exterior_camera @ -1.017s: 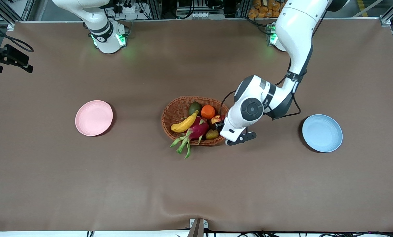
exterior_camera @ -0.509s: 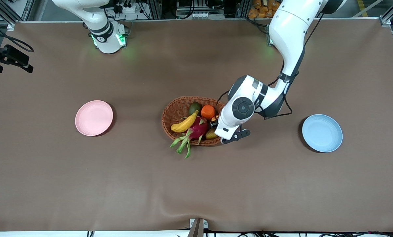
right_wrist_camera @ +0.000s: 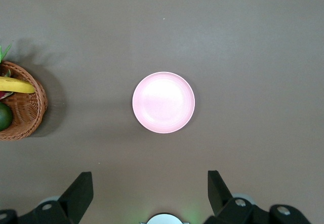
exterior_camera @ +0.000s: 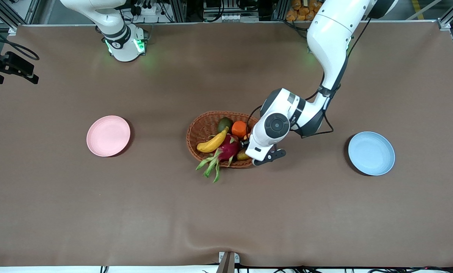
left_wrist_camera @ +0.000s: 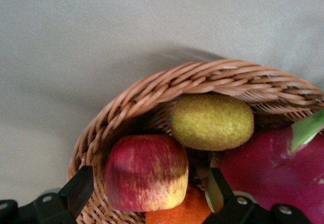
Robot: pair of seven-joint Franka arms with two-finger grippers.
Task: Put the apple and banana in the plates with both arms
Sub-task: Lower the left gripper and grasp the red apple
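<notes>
The banana [exterior_camera: 212,142] lies in the wicker basket [exterior_camera: 199,131] at mid-tabletop [exterior_camera: 226,212], its long axis slanting with the dark stem tip aimed at the avocado [exterior_camera: 224,123] and orange [exterior_camera: 239,129], resting against the dragon fruit [exterior_camera: 228,148]. The apple [left_wrist_camera: 147,172] sits in the basket's end toward the left arm, beside a kiwi [left_wrist_camera: 212,121], hidden in the front view by the left end effector [left_wrist_camera: 147,193], whose fingers stand spread on either side of it. The right end effector [right_wrist_camera: 147,193] waits, released, high over the pink plate [exterior_camera: 108,135]; the blue plate [exterior_camera: 371,153] lies toward the left arm's end.
</notes>
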